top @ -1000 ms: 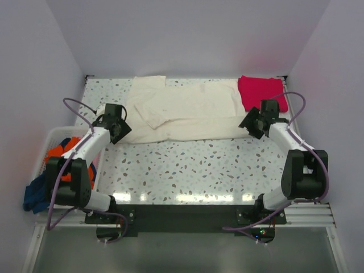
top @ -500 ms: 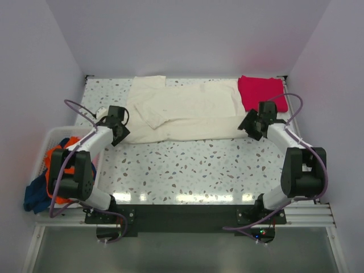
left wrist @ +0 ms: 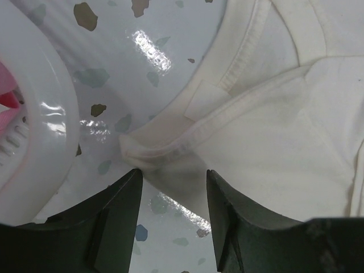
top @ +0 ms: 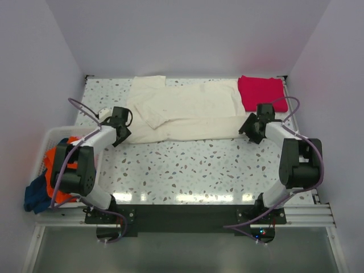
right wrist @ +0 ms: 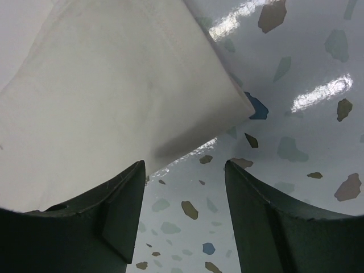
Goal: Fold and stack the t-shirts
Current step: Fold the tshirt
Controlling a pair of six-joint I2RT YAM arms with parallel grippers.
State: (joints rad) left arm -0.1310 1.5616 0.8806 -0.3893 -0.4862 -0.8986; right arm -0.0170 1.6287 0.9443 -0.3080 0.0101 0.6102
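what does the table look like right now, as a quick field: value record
cream t-shirt: laid out across the far side of the table, collar end to the left
magenta-red t-shirt: folded, far right corner
basket: at the left edge, holding an orange shirt and a dark blue shirt
left pincer: open, fingers either side of the cream t-shirt's near left corner
right pincer: open, at its near right corner

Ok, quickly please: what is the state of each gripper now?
Left gripper: open, holding nothing, jaws at a corner of the cream t-shirt.
Right gripper: open, holding nothing, near another corner of it.
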